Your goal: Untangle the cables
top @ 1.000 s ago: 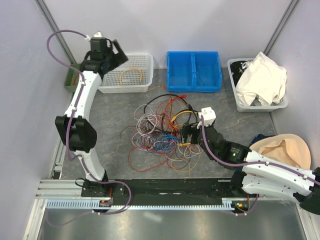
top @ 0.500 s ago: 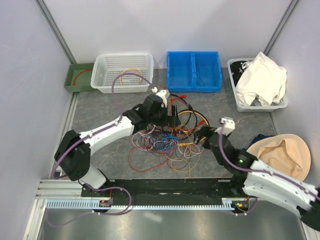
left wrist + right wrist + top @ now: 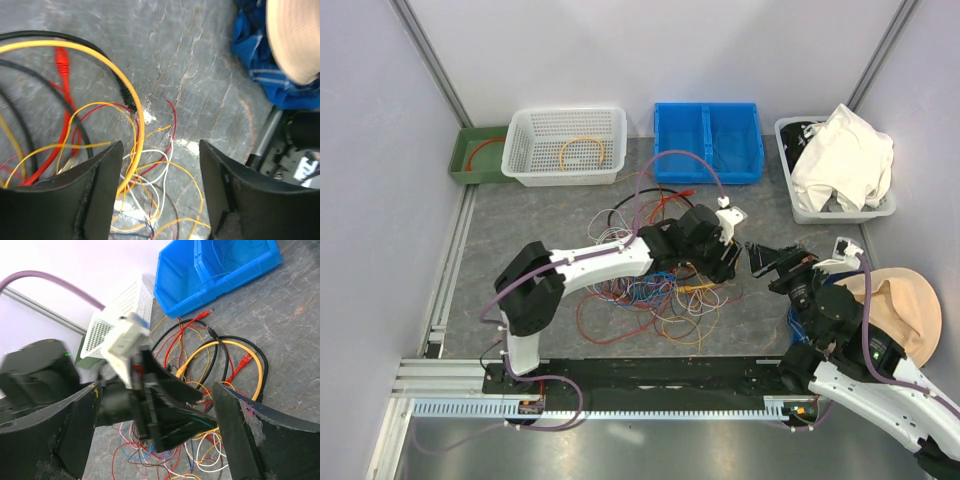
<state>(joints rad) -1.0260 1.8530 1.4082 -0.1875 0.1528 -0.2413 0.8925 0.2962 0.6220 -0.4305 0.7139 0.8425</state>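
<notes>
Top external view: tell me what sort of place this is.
Probably a robot lab test cell: plain white walls box in a grey table, a blue bin and white basket line the back, and tangled cables lie mid-table.

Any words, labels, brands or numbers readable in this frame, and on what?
No text can be read.
Pale patch, lower right corner of the left wrist view: too blurred.
Small coloured tags on the front rail: too small.
Blue bin, white basket: no print visible.
</notes>
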